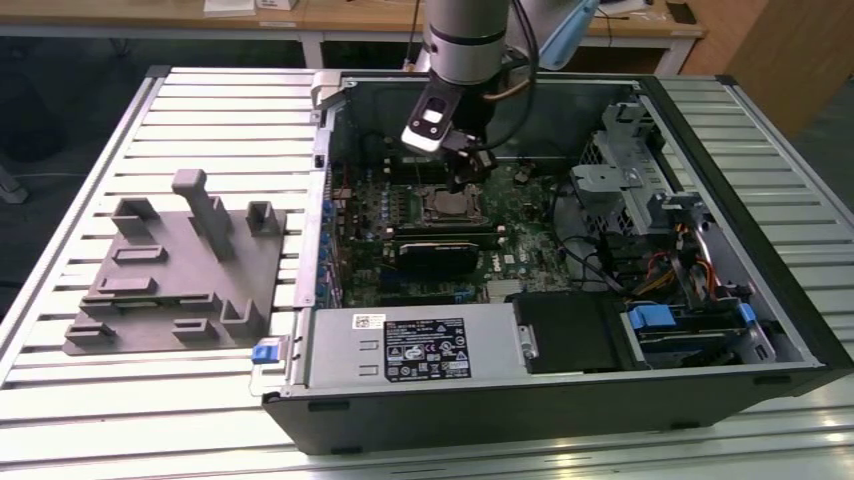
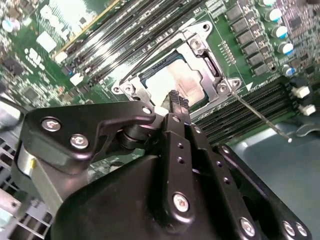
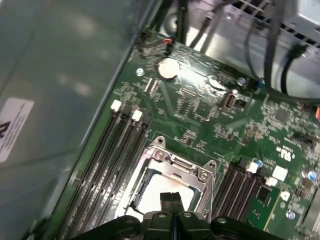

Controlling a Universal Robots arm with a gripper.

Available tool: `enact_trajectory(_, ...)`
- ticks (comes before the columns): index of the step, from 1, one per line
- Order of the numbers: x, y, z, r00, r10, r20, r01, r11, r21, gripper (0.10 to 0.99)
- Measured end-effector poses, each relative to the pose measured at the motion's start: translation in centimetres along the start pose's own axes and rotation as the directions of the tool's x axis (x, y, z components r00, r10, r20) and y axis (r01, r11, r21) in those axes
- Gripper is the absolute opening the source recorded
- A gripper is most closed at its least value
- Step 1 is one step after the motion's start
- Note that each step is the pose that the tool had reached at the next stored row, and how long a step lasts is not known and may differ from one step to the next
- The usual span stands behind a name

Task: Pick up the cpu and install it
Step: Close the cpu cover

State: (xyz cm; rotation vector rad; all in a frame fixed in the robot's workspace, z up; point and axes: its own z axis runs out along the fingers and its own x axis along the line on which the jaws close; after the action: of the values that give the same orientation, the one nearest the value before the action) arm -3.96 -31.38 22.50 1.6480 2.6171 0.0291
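Observation:
The cpu (image 1: 445,208) is a small pale silvery square lying flat inside the metal socket frame (image 2: 202,60) on the green motherboard of the open computer case. In both wrist views its pale top (image 2: 172,82) (image 3: 150,192) shows just beyond the fingertips. My gripper (image 1: 466,182) hangs straight over the socket, slightly above the chip. The two black fingers (image 3: 171,200) are pressed together, shut, with nothing held between them; their ribbed tip (image 2: 177,102) points at the chip's near edge.
A thin socket lever (image 2: 260,117) sticks out over the memory slots (image 2: 245,107). A black block (image 1: 434,255) sits close to the socket, the labelled power supply box (image 1: 414,345) at the case front, and drive cages with cables (image 1: 654,200) on the exterior view's right. A grey fixture plate (image 1: 174,270) lies outside the case.

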Motion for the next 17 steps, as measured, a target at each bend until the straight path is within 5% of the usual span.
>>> enact_trajectory(5,0.00,0.00,0.01,0.9960,-0.089,-0.0036,0.089,0.9960,-0.003,0.106)
enact_trajectory(9,0.00,0.00,0.02,0.9872,-0.159,-0.0063,0.159,0.9872,-0.006,0.106)
enact_trajectory(17,0.00,0.00,0.05,0.9535,-0.301,-0.0111,0.301,0.9535,-0.011,0.106)
